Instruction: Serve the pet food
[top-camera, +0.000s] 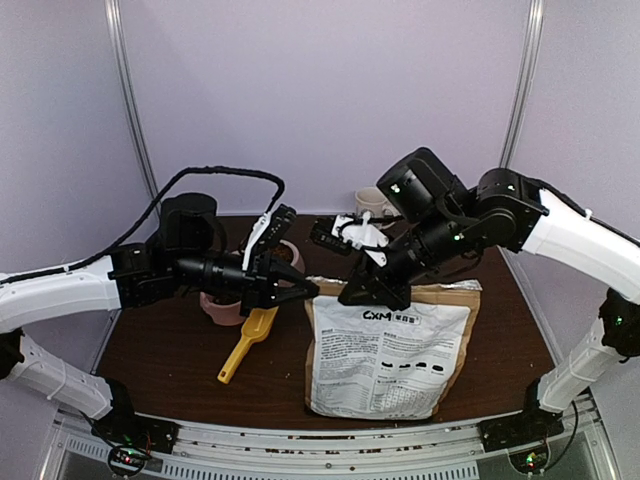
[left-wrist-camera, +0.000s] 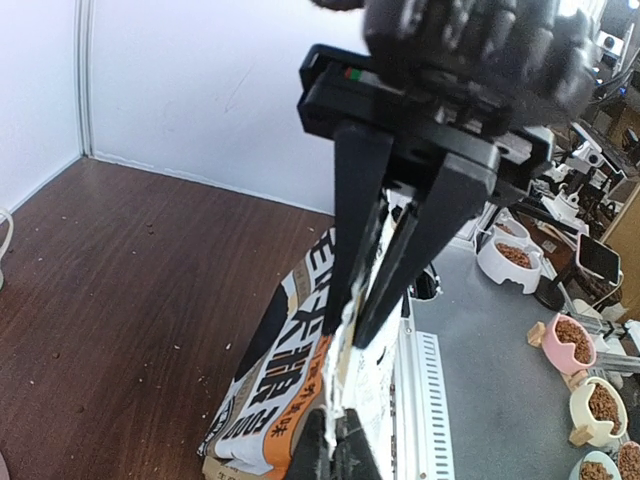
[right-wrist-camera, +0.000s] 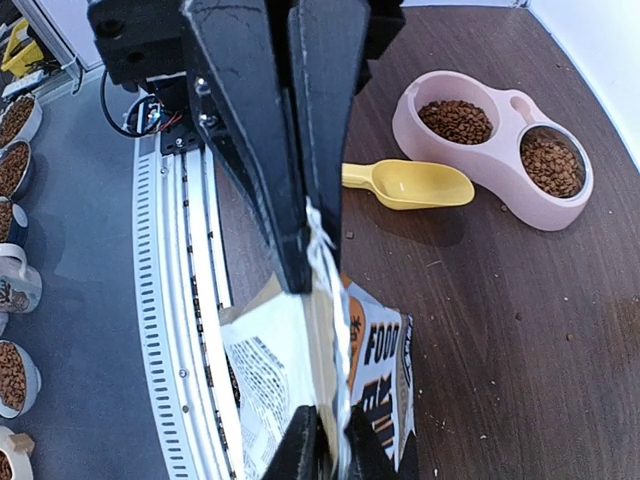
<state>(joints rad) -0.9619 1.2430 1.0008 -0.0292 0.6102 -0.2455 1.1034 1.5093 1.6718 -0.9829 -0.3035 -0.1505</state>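
The tan-and-white printed bag (top-camera: 388, 350) is held upright in the middle of the table. My left gripper (top-camera: 306, 290) is shut on the left end of its top edge, and the wrist view shows the fingers (left-wrist-camera: 337, 425) pinching the bag's (left-wrist-camera: 280, 370) torn seam. Slightly open around the same top edge a little further right is my right gripper (top-camera: 376, 291), (right-wrist-camera: 333, 420); the bag (right-wrist-camera: 270, 370) hangs between the two. Pet food (right-wrist-camera: 455, 120) fills both cups of a pink double bowl (right-wrist-camera: 500, 150). A yellow scoop (right-wrist-camera: 410, 183) lies empty beside the bowl.
In the top view the pink bowl (top-camera: 220, 308) is partly under my left arm, with the scoop (top-camera: 248, 342) just in front. A white cup (top-camera: 372, 200) stands at the back. Beyond the table's perforated front rail (top-camera: 330, 440), several bowls of kibble (left-wrist-camera: 515, 255) sit on a grey surface.
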